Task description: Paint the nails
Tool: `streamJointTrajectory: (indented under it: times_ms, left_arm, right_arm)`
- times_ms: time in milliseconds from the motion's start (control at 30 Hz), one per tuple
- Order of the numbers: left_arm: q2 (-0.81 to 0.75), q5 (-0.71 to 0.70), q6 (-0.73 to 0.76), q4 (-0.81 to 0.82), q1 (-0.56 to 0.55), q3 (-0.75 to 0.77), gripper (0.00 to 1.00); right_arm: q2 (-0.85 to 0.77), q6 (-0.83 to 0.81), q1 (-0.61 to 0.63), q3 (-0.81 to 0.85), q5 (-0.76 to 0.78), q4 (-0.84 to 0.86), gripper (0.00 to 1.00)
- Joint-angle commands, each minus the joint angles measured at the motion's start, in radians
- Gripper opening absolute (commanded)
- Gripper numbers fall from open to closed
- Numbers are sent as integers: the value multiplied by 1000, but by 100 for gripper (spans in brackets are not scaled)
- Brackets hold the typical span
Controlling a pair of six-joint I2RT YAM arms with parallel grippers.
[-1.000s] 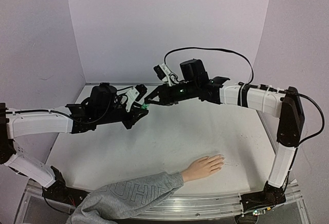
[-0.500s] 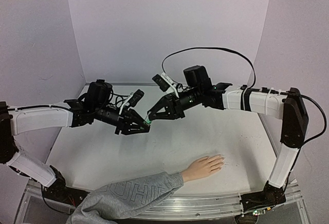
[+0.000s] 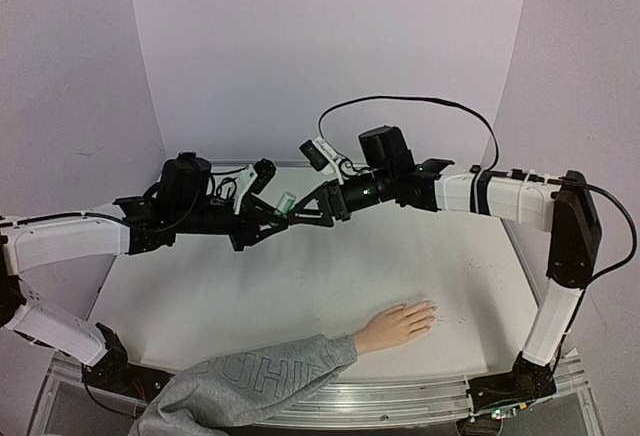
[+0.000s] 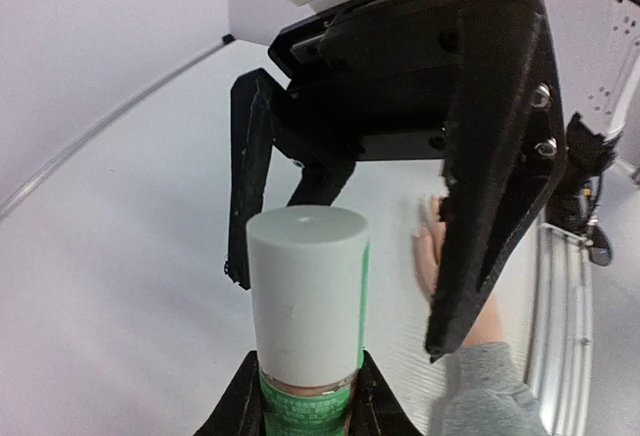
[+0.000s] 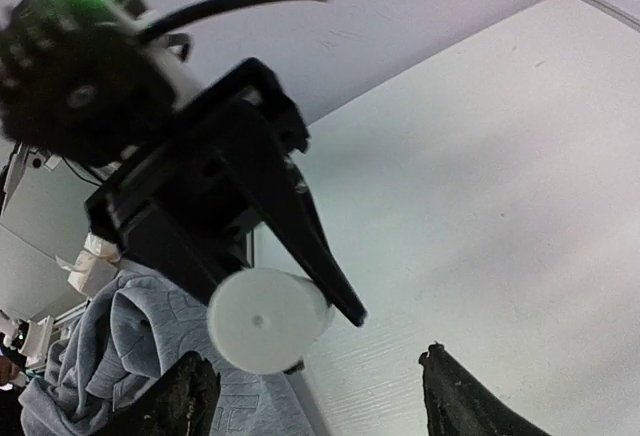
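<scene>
Looking down, I count two arms, one small bottle [image 4: 305, 296] and one mannequin hand [image 3: 395, 326] in one grey sleeve [image 3: 250, 381]. Both arms reach in over the far half of the bench [image 3: 330, 286] and meet in the air near its middle. My left gripper [image 4: 305, 401] is clamped on the bottle's green body, with the white cap pointing at the right gripper [image 3: 305, 215]. The right gripper's fingers are wide apart, one on each side of the cap, not touching it. The nails [image 3: 432, 308] are on the fingertips, lying flat by the near edge, toward the right. The bench is white and the walls [image 3: 330, 46] are pale purple.
</scene>
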Motion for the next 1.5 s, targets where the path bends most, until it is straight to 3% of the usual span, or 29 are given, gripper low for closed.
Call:
streamJointTrajectory:
  times_ms: [0, 233, 400, 667, 1067, 1200, 1367, 1467]
  left_arm:
    - [-35, -382, 120, 77, -105, 5, 0]
    - [-16, -515, 101, 80, -138, 31, 0]
    - [-14, -549, 103, 81, -143, 46, 0]
    - [-13, -527, 99, 80, -144, 53, 0]
    - [18, -501, 95, 80, -145, 76, 0]
    - [18, -489, 92, 79, -144, 77, 0]
    - [6, -361, 55, 79, -134, 75, 0]
    - [-27, -23, -17, 87, -28, 53, 0]
  right_arm:
    - [-78, 223, 1, -9, 40, 80, 73]
    - [-87, 378, 14, 25, 116, 117, 75]
    - [-60, 437, 18, 52, 150, 113, 65]
    - [-22, 424, 25, 101, 176, 109, 63]
    - [22, 405, 25, 121, 145, 92, 47]
    - [28, 393, 25, 127, 131, 92, 34]
    - [21, 275, 24, 118, 60, 91, 4]
    - [14, 86, 22, 83, -203, 86, 0]
